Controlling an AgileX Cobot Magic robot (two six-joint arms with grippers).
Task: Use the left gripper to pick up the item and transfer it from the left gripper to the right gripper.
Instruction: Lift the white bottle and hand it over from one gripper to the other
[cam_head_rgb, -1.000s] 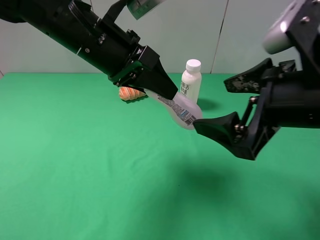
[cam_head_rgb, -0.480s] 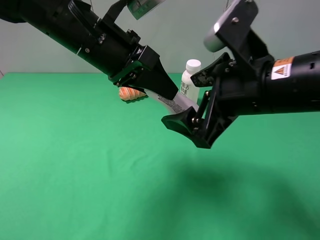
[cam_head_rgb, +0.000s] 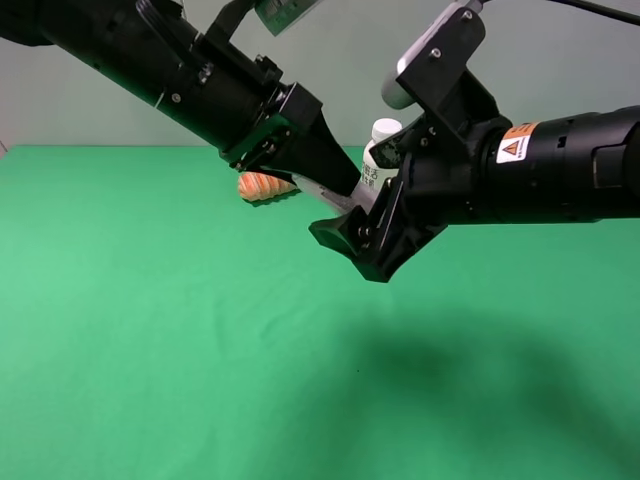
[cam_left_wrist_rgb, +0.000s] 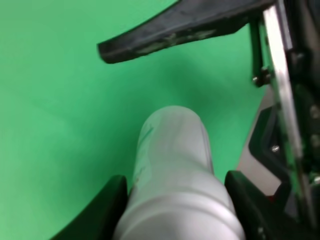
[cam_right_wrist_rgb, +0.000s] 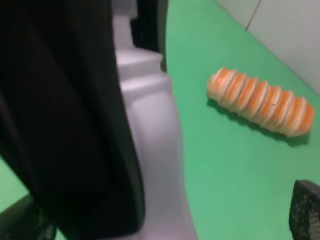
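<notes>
My left gripper (cam_head_rgb: 338, 186) is shut on the item (cam_head_rgb: 347, 206), a small white bottle, and holds it tilted in the air above the green table. In the left wrist view the bottle's white body (cam_left_wrist_rgb: 172, 170) sticks out between my two black fingers (cam_left_wrist_rgb: 107, 207). My right gripper (cam_head_rgb: 375, 195), on the arm with the orange sticker, is open. Its jaws stand on either side of the bottle's free end, one finger (cam_head_rgb: 345, 238) below it. The right wrist view shows the white bottle (cam_right_wrist_rgb: 157, 150) beside the left gripper's black finger (cam_right_wrist_rgb: 70, 125). The cap is hidden.
An orange ridged roll (cam_head_rgb: 262, 186) lies on the green table (cam_head_rgb: 150, 330) behind the left arm; it also shows in the right wrist view (cam_right_wrist_rgb: 260, 102). A taller white-capped bottle (cam_head_rgb: 384, 135) stands behind the grippers, partly hidden.
My right gripper has swung left and up from the right edge until its open jaws straddle the bottle's free end. The left gripper has held the bottle nearly still.
</notes>
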